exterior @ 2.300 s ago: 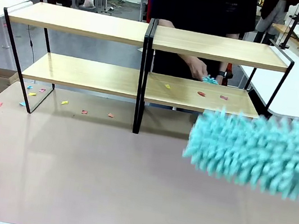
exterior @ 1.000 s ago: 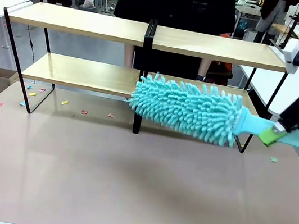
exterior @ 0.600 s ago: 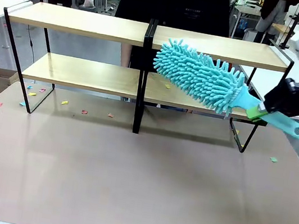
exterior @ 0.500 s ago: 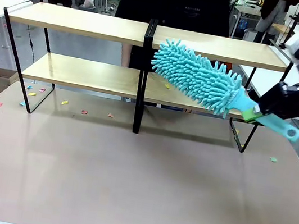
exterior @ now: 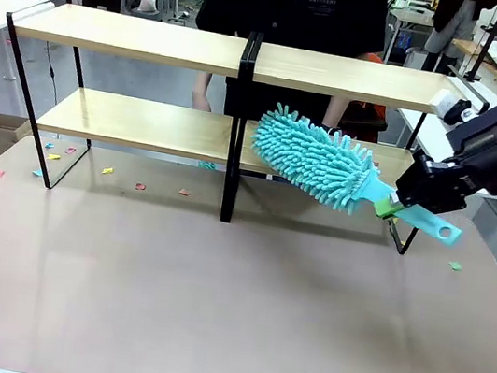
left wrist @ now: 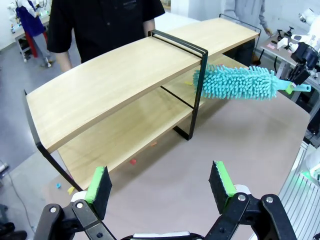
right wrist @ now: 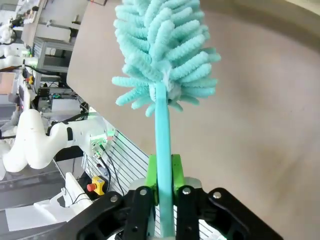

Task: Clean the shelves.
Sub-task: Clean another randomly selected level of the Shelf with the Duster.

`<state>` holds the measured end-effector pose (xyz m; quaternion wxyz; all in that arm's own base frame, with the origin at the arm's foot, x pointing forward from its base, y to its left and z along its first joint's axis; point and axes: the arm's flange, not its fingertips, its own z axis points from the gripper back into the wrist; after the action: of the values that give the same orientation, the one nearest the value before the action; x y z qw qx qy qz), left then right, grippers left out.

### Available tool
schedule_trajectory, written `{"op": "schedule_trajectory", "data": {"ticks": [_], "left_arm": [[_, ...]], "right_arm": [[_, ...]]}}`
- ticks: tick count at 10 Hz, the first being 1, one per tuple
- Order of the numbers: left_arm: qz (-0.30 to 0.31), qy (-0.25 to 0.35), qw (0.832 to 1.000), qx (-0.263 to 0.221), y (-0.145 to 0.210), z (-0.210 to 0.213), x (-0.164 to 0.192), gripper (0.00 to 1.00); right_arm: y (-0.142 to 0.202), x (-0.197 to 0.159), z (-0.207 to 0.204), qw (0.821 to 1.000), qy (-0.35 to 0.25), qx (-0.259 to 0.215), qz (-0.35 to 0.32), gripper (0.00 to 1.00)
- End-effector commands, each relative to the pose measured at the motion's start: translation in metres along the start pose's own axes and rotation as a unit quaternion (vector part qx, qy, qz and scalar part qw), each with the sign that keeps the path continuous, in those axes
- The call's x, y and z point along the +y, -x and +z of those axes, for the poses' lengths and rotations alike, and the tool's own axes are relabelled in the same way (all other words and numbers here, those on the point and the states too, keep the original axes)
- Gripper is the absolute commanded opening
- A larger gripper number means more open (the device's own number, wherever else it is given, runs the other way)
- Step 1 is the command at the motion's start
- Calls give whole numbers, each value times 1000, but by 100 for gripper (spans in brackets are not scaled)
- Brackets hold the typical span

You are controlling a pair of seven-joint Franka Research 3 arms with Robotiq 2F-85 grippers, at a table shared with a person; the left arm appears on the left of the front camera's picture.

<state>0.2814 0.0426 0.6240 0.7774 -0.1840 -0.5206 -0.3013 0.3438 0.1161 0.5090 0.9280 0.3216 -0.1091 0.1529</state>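
Front view: grips teal duster (exterior: pixel 315 154) in right pincer (exterior: pixel 395 207), head ahead over shelves' (exterior: pixel 158 42) lower board; left pincer (left wrist: pixel 159 181) spread wide.

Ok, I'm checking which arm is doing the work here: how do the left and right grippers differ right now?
The left gripper has its fingers wide apart with nothing between them; the right gripper is shut on the teal duster by its handle. The left gripper hangs above the tabletop in front of the shelves; the right gripper is at their right end, the duster's head at the lower right board. Both are black with green pads.
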Motion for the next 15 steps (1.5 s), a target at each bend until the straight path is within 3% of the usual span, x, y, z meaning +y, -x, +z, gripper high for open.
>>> {"op": "schedule_trajectory", "data": {"ticks": [1,5,8,12,15], "left_arm": [[-1,2,1000,1,0,0,0,100],[-1,2,1000,1,0,0,0,100],[-1,2,1000,1,0,0,0,100],[-1,2,1000,1,0,0,0,100],[-1,2,1000,1,0,0,0,100]], "right_arm": [[-18,9,-13,999,-7,-28,-15,12],[-42,37,-60,993,23,-111,-24,12],[-42,31,-85,991,78,-95,-59,12],[-36,4,-57,971,174,-112,-118,12],[-22,-24,1,933,247,-132,-228,12]]}}
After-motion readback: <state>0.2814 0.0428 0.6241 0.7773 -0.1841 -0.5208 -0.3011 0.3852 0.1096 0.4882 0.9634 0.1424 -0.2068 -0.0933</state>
